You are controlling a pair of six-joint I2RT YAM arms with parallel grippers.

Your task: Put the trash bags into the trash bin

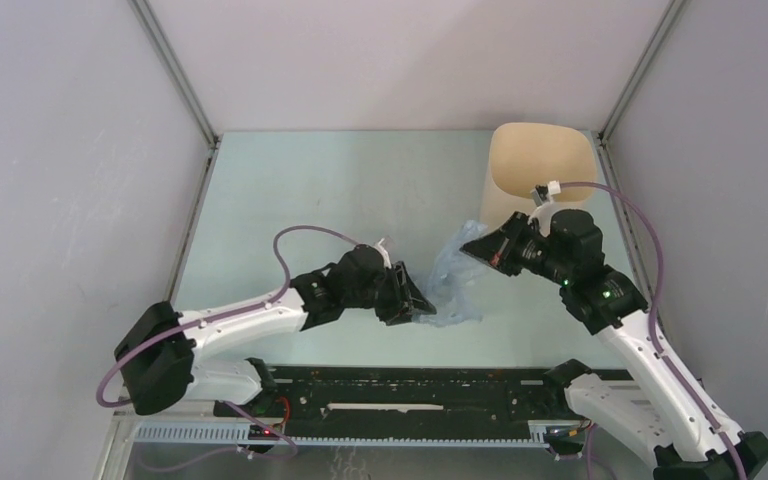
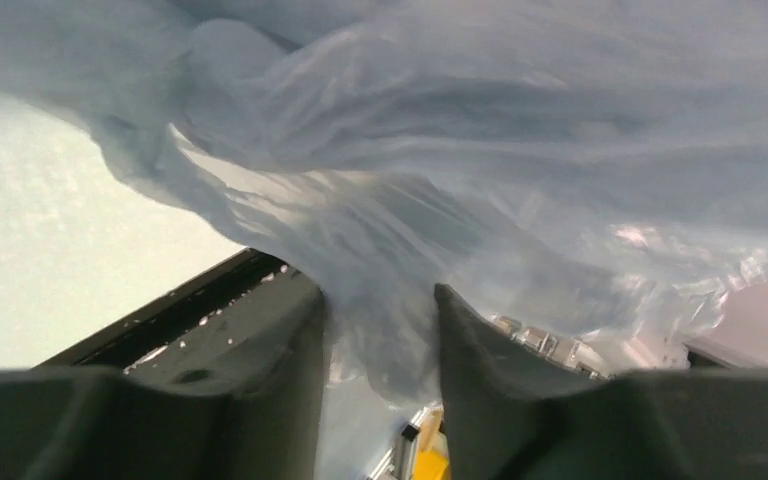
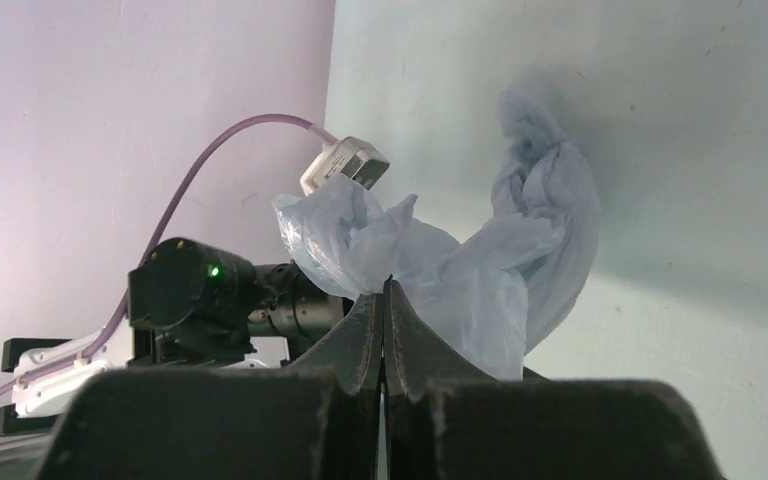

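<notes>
The thin translucent pale-blue plastic film bag (image 1: 457, 288) at frame centre is plain and unpatterned. The tall beige plastic bin (image 1: 540, 165) at upper right is also plain. The flat table top (image 1: 340, 190) is pale mint green. The round cable (image 3: 192, 170) is purple.

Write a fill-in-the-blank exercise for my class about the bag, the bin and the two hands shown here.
1. The trash bag is pale ___.
2. The right hand is ___ on the bag.
3. The trash bin stands at the far ___ corner of the table.
4. The bag is entirely ___ the bin.
Missing words: blue; shut; right; outside.
</notes>
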